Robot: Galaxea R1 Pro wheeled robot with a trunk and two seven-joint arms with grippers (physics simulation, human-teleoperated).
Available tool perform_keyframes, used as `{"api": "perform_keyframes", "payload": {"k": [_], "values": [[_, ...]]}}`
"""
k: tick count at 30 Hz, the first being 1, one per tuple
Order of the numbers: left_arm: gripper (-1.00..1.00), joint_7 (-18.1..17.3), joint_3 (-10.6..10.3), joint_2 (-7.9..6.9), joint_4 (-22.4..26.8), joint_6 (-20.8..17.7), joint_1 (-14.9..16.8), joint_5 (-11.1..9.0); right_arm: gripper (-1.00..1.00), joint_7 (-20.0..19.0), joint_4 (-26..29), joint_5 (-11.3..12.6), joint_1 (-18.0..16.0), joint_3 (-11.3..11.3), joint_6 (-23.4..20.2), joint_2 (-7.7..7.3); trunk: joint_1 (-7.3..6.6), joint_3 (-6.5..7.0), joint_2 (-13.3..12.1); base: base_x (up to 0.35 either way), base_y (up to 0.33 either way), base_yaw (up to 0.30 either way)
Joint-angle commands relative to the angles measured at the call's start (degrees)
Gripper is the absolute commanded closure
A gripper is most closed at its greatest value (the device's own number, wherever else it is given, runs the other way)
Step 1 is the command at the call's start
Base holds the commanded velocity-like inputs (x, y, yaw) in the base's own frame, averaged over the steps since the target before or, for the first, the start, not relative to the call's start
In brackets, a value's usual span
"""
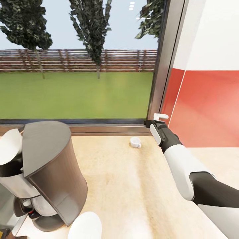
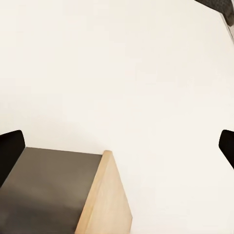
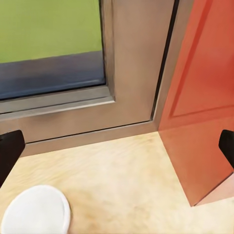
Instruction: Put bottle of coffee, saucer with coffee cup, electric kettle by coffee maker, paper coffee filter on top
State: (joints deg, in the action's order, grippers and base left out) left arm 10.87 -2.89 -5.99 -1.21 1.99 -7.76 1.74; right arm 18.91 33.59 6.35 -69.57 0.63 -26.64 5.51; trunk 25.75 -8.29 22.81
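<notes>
The coffee maker [image 1: 49,172] stands tall and dark grey on the kitchen countertop [image 1: 132,192] at the near left. A white paper-like piece [image 1: 10,146] sits at its top. The coffee cup [image 1: 135,142], tiny and white, rests on the bare worktop near the window. My right gripper [image 1: 160,119] is beyond the cup and to its right, at the window corner. It is open and holds nothing [image 3: 117,151]. A white round shape [image 3: 36,212], probably the cup, lies on the worktop in the right wrist view. A white rounded shape [image 1: 84,225], possibly the saucer, lies by the machine's base. My left gripper [image 2: 117,146] is open and empty.
A big window with a steel frame [image 1: 164,66] runs behind the worktop. A red and white wall [image 1: 209,106] closes the right side. In the left wrist view a grey cabinet side with a wood edge [image 2: 105,200] stands against a white surface.
</notes>
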Motion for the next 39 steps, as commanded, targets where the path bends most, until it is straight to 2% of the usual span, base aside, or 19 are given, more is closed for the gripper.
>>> {"api": "perform_keyframes", "payload": {"k": [1,9,39], "values": [[-1.0,0.2,-0.3,0.01,-0.1,0.2,-0.1,0.2,-1.0,0.4,0.1,0.6,0.0,0.1,-0.2,0.01,0.03,-0.2,0.1,0.0,0.0,0.0],[-1.0,0.2,-0.3,0.0,-0.1,0.2,-1.0,0.2,-1.0,0.4,0.1,0.5,0.0,0.1,-0.2,0.0,0.03,-0.92,0.1,0.0,0.0,0.0],[-1.0,0.1,-0.1,0.18,0.1,0.3,-1.1,0.1,-1.0,0.4,0.1,0.6,0.0,0.1,-0.2,-0.06,0.03,-3.65,0.1,0.0,0.0,0.0]]}}
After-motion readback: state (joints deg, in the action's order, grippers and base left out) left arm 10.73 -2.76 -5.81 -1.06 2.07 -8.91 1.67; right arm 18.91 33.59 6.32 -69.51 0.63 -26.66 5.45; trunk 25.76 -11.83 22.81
